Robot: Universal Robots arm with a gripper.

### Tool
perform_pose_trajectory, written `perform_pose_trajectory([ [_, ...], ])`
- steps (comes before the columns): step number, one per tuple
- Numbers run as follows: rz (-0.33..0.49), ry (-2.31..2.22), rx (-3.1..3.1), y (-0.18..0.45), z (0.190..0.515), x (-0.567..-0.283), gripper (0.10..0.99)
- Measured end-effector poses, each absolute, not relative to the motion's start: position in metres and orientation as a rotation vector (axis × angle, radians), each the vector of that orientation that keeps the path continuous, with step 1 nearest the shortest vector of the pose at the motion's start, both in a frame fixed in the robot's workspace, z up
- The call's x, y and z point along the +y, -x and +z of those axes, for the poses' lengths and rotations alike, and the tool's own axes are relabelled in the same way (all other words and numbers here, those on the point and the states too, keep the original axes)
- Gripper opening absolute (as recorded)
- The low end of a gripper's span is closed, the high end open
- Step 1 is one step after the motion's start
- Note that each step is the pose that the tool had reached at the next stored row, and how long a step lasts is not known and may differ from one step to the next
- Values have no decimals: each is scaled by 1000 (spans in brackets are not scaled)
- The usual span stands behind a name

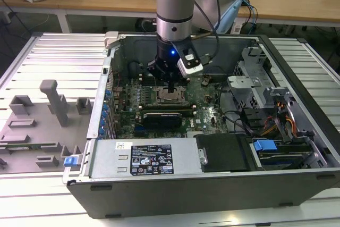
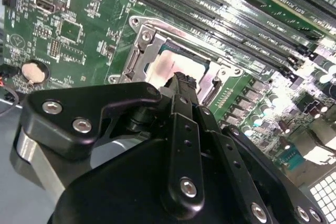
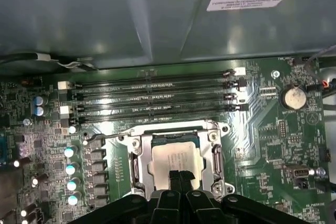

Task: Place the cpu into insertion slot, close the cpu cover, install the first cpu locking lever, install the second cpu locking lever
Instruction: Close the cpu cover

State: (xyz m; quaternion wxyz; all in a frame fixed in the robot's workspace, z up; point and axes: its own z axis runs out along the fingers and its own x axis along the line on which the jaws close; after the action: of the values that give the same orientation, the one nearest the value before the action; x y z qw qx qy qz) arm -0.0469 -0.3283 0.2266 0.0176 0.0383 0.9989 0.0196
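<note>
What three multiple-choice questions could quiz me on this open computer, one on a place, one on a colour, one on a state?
1. Where is the chip? A in the socket; B on the grey tray; C on the power supply.
2. What colour is the circuit board? A blue; B green; C red.
3. How are the fingers of the gripper? A spread wide; B clamped on a cable; C closed together.

Key: A, the chip sits inside the socket's metal frame. B, the board around it is green. C, the fingers meet with no gap over the chip.
</note>
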Motion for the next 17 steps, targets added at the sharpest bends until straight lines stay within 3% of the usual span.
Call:
perform_pose_trajectory([
  [17,67,-1,3108,59,222,-329,106],
])
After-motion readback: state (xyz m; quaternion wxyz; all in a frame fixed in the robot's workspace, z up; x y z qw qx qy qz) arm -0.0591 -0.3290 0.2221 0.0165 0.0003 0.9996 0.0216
